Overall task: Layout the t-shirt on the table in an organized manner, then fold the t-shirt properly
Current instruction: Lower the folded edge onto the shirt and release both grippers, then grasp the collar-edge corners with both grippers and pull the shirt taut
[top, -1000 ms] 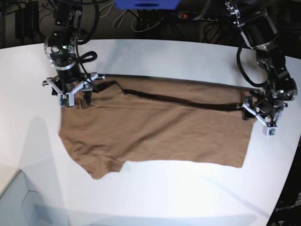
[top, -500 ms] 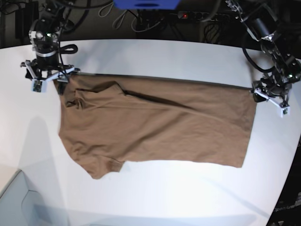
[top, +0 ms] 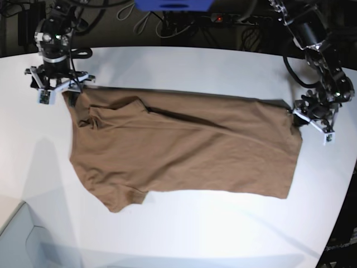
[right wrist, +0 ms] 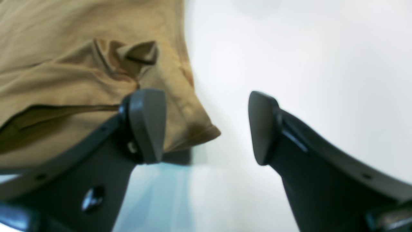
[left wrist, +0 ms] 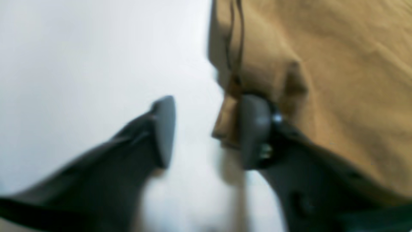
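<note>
The brown t-shirt lies spread flat on the white table, collar end to the left and hem to the right. My left gripper sits at the shirt's far right hem corner. In the left wrist view its jaws stand apart, and the hem corner rests against the right fingertip. My right gripper hovers at the shirt's far left corner. It is wide open, with a shirt corner beside its left fingertip.
Cables and dark equipment run behind the table's far edge. The table's curved edge passes close below my left arm. A pale bluish surface sits at the lower left corner.
The lifted upper fold was let go and now lies flat. Both arms swung outward; the left gripper then came back to the hem corner with its jaws narrower.
</note>
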`<state>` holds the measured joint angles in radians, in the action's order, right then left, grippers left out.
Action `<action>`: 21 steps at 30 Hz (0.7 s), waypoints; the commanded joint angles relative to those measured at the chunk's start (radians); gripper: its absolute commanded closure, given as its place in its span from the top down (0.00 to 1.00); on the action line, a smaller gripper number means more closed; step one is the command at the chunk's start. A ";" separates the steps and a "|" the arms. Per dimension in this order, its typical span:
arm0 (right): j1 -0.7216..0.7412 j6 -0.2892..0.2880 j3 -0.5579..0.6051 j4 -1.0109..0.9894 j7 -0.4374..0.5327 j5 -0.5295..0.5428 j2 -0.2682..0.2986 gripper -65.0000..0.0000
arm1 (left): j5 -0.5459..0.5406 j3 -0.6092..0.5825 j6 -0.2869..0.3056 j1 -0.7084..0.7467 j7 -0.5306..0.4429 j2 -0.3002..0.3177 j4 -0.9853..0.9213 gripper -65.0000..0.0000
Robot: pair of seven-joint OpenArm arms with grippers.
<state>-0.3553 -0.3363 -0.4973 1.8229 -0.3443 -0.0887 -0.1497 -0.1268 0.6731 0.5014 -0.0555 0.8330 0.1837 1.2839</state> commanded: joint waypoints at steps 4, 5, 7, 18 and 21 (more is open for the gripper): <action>0.002 0.003 -0.002 -0.035 0.026 0.008 0.005 0.63 | 0.020 0.000 0.003 0.015 0.033 0.015 0.004 0.21; 0.002 0.003 -0.001 -0.045 0.026 0.008 0.005 0.63 | 0.020 0.000 0.003 0.016 0.033 0.015 0.004 0.21; 0.003 0.003 0.001 -0.068 0.029 0.008 0.006 0.63 | 0.020 0.000 0.003 0.016 0.033 0.015 0.006 0.21; 0.003 0.003 -0.004 -0.150 0.032 0.011 0.032 0.34 | 0.023 0.000 0.003 0.061 0.042 0.021 0.007 0.05; -0.006 0.003 -0.004 -0.139 0.031 0.011 0.029 0.13 | 0.028 0.000 0.003 0.075 0.044 0.021 0.023 0.01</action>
<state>-0.3584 -0.3370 -0.4973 1.6630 -0.3305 -0.0795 -0.1234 -0.1596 0.6724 0.5137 0.0097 0.8036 0.1967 1.3102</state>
